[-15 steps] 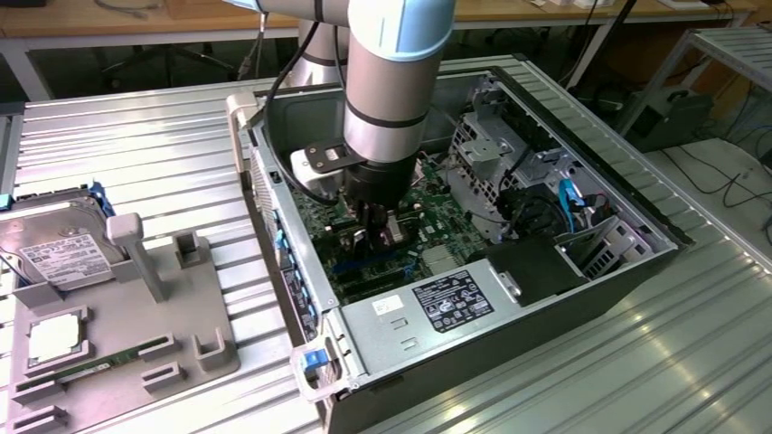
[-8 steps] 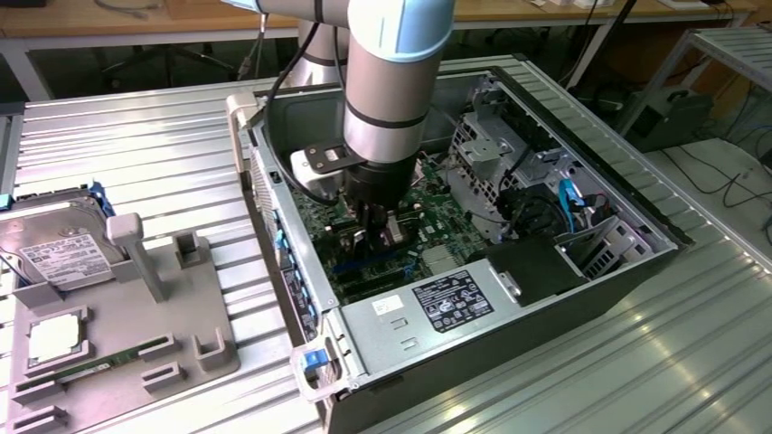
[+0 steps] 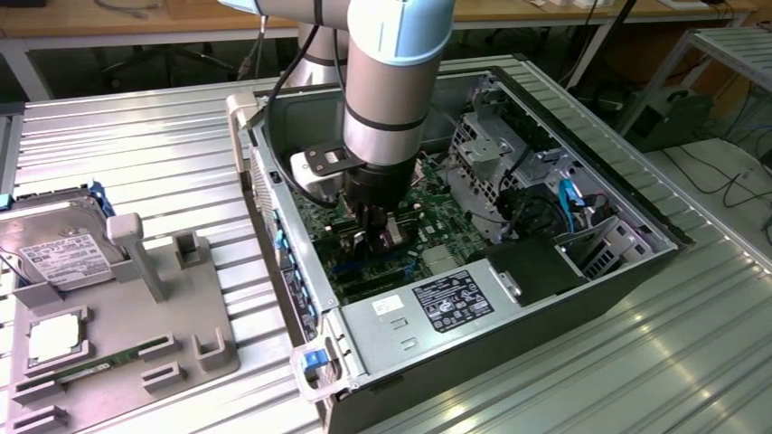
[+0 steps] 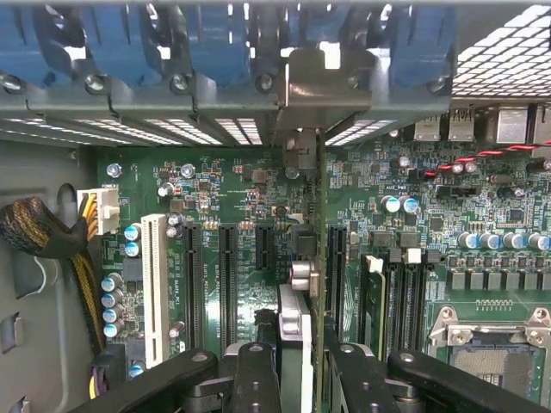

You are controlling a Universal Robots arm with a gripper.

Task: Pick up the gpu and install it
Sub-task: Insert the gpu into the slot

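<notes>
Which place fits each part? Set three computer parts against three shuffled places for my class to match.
1 thin black gpu card with silver bracket
2 silver hard drive with white label
3 silver power supply box with black label

A on the grey holder beside the case
B in the jaws, over the green motherboard
C in the open case's corner

Pairs: 1-B, 2-A, 3-C

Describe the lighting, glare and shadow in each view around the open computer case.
Exterior view: even overhead light, soft sheen on the ribbed metal table, and the arm shades the motherboard under the claw. Wrist view: bright light blows out the vent slots in the case's rear panel, while the gpu, seen edge-on, stays dim.
</notes>
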